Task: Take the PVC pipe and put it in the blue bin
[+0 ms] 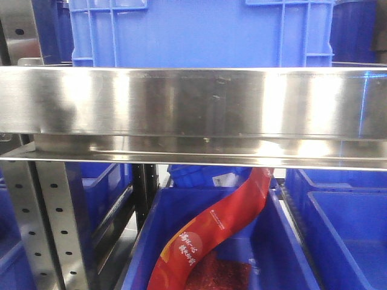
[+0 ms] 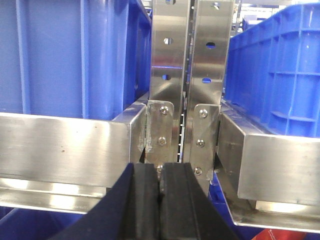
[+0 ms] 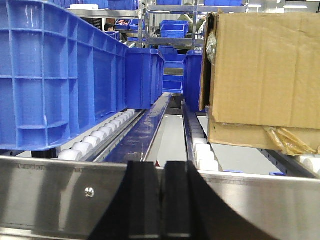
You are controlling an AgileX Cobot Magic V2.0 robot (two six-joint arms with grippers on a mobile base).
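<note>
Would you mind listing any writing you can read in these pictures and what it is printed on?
Red packet in the lower blue bin: white Chinese characters, too blurred to read.
White label behind the packet: print too small to read.
Cardboard box: no print showing.
No other writing in the wrist views.

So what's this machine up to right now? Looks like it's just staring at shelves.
Nothing is being handled yet. Both arms sit in front of a steel rack of blue bins. The left gripper and right gripper are closed and empty. No PVC pipe shows in any view. A lower bin holds a red package, and a cardboard box rests on the rollers.
</note>
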